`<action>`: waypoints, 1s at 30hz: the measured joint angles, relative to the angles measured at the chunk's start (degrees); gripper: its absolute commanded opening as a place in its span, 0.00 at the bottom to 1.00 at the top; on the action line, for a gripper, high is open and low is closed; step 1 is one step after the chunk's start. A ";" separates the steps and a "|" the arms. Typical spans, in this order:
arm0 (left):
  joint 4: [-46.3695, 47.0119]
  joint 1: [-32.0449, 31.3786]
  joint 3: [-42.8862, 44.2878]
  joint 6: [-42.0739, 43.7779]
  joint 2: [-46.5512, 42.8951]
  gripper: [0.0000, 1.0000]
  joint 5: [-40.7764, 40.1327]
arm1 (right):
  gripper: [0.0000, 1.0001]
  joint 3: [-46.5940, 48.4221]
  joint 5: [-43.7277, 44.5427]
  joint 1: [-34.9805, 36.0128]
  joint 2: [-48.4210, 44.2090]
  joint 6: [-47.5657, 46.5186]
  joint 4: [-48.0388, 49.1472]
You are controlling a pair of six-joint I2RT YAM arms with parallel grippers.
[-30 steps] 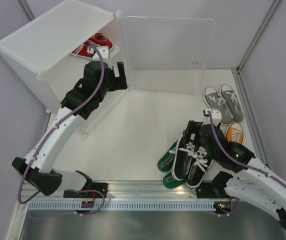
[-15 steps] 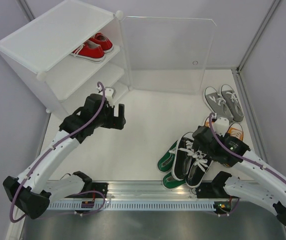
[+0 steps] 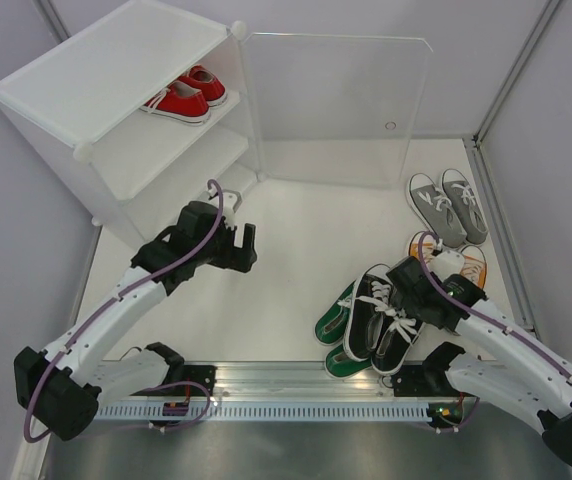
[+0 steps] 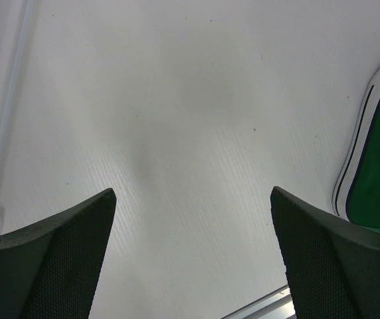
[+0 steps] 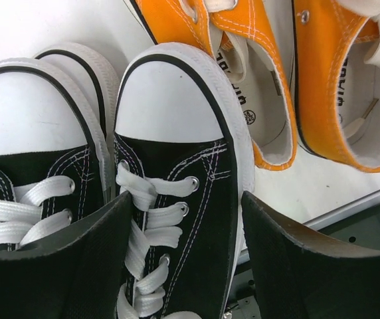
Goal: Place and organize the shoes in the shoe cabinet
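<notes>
Straddling the right-side black sneaker (image 5: 177,153) at the near edge of the tabletop (image 3: 296,250), the right hand (image 5: 183,199) has its fingers apart, one in the gap beside the other black sneaker (image 5: 30,133), one on the outer side; I see no firm clamp yet. To grip well, I'd squeeze across the laced middle, keep the inner finger clear of the neighbour's laces, and lift straight up before swinging. The sneaker's long axis runs near to far, its white toe cap pointing away from the rail (image 5: 376,199) toward the orange pair (image 3: 469,262). The green pair (image 3: 334,325) sits just left of the black ones. Farther in, the left hand (image 4: 191,193) hangs wide apart over bare tabletop, holding nothing. The grey pair (image 3: 448,205) lies beyond the orange. Farthest left, the shoe cabinet (image 3: 116,60) stands with its door (image 3: 336,100) swung open, the red pair (image 3: 186,95) on an upper shelf.
</notes>
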 measured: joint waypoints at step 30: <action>1.86 0.00 -2.78 0.87 -2.86 1.00 -2.97 | 0.01 12.20 -0.59 -2.34 8.44 -13.33 3.72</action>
